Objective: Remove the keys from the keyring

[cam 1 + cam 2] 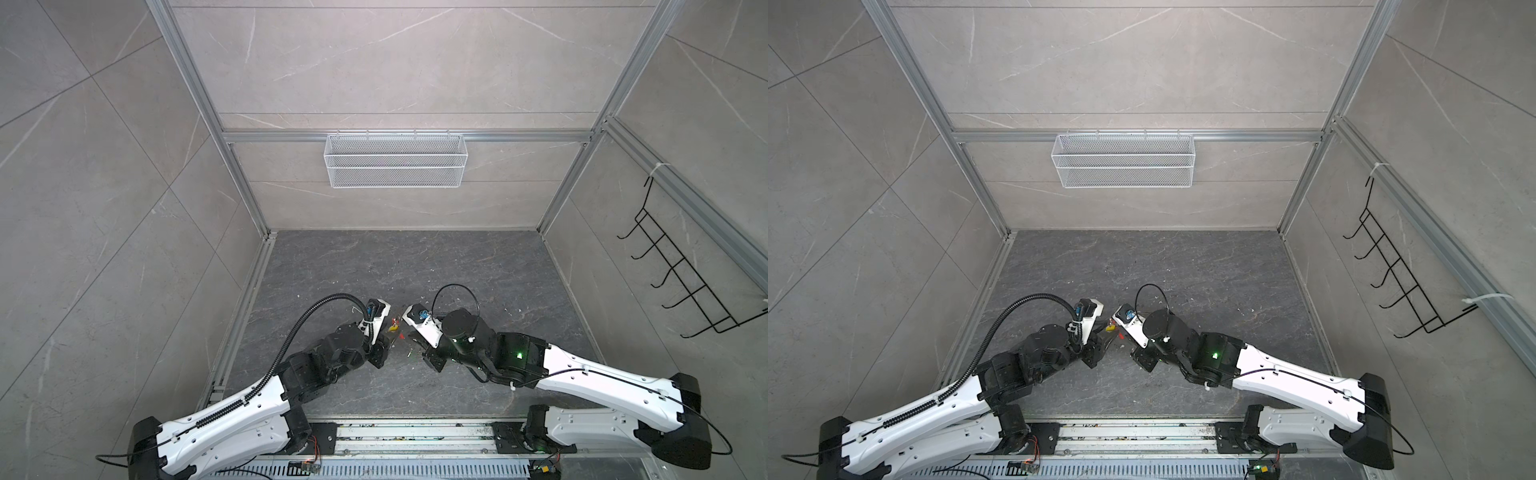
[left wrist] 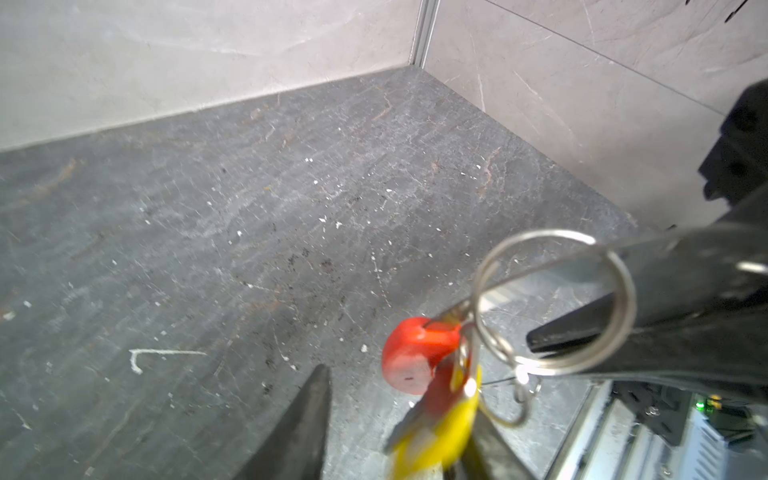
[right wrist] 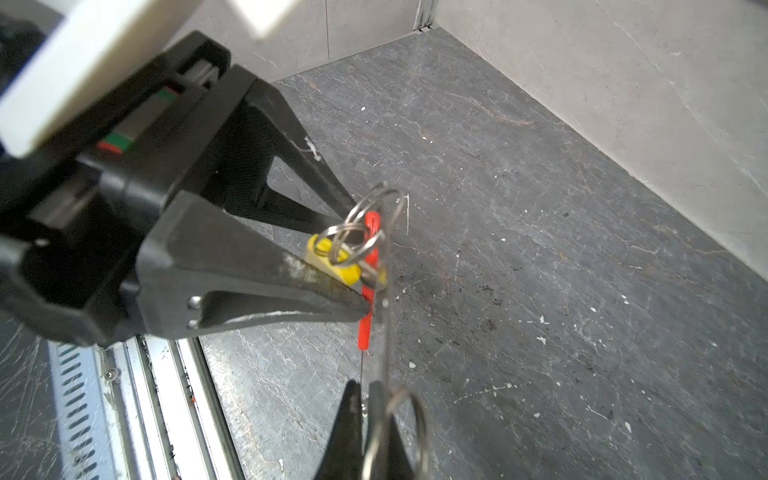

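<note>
Just beside the red sleeve of the keyring, the yellow key hangs between the half-open jaws of the left gripper, touching one finger, so a squeeze may knock it aside. Further along the wire from that sleeve, the right gripper is clamped on the keyring; should the key's split ring snag, a tug may pull the wire free.

This looks like a robot lab test box. Two robot arms sit bolted to a metal rail, with loose wires and small circuit boards nearby. Metal frame bars hold grey walls, a white mesh basket and black wire hooks
</note>
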